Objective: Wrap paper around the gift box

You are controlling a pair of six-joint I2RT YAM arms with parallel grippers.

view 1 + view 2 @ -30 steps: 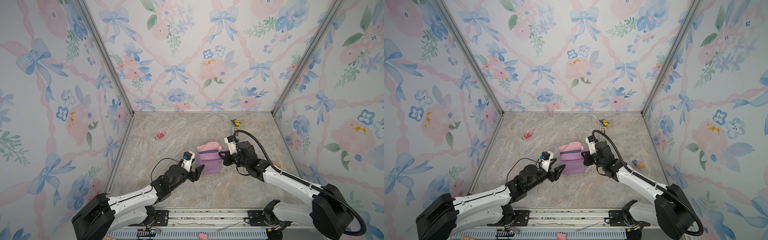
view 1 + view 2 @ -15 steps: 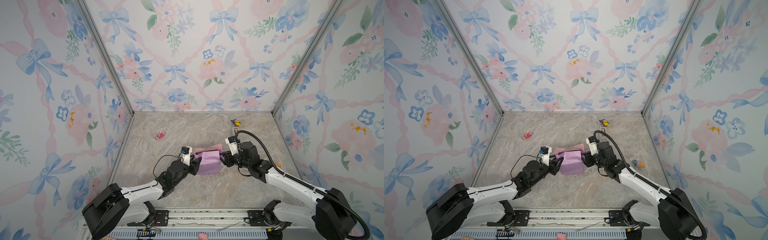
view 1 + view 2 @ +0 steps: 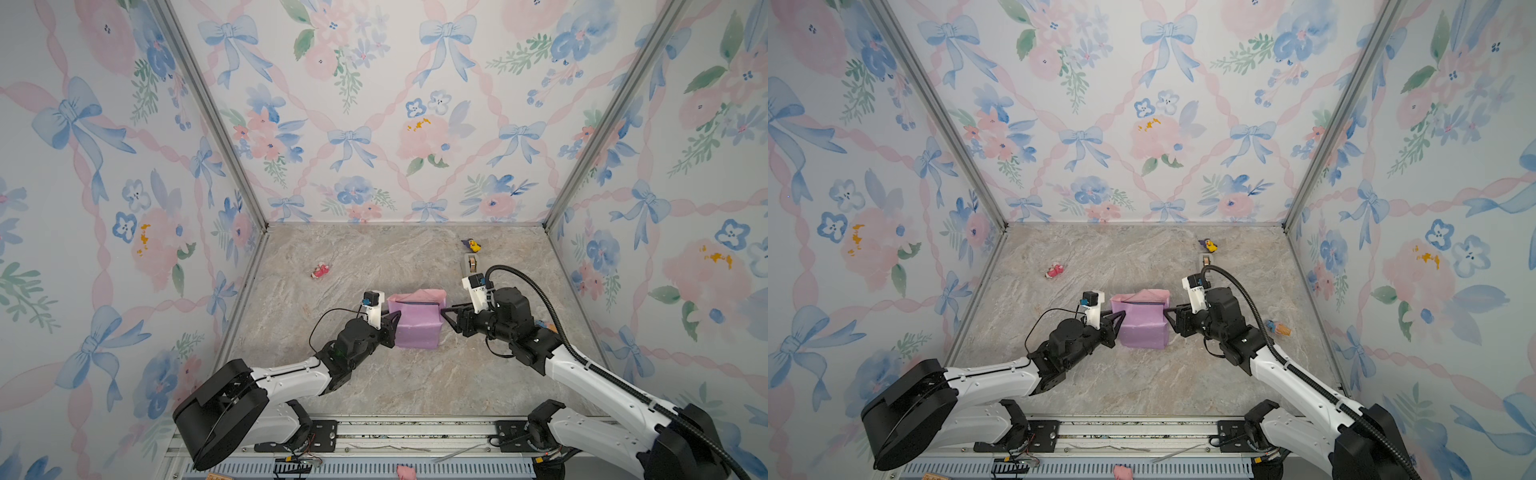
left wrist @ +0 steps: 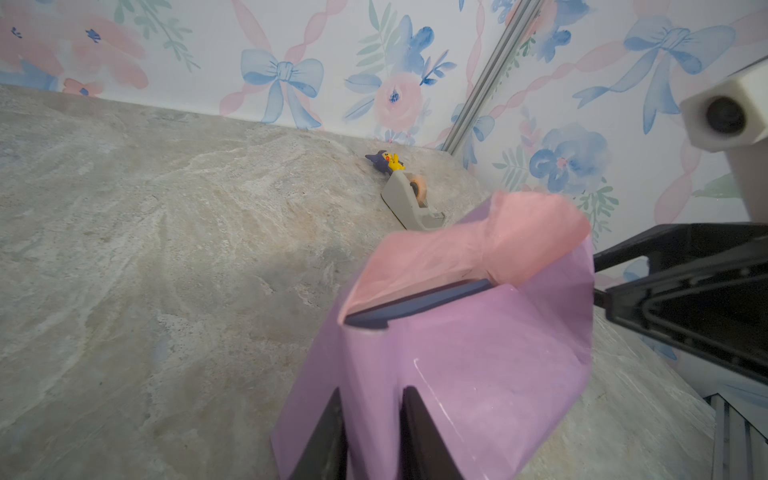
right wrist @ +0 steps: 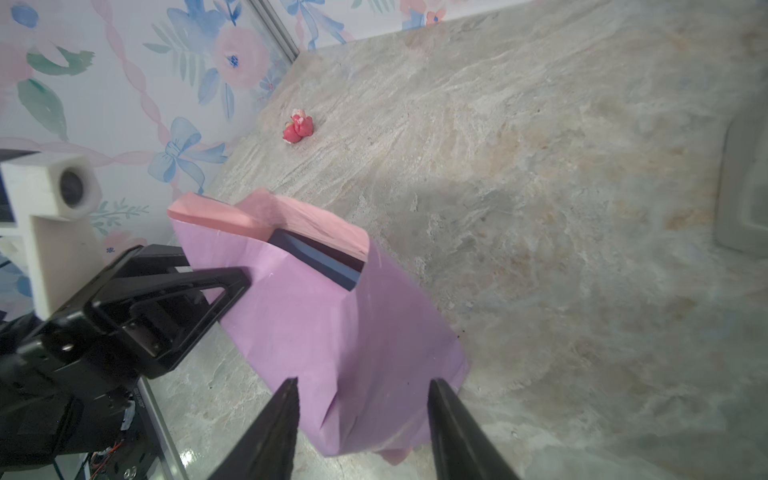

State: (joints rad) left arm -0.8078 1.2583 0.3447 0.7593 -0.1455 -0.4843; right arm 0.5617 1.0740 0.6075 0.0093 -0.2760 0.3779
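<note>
Covering gift box point(image 4: 415, 306): lilac paper point(image 4: 465, 374)

- No words, numbers, labels or signs can be read in any of the views.

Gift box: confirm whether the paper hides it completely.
No, a navy strip of the gift box shows at the open top of the paper.

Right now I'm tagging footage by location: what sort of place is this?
Probably a staged robot-recording booth: floral, bow-printed wallpaper walls with aluminium corner posts, a marble-look tabletop, two black-and-white robot arms on a metal rail.
</note>
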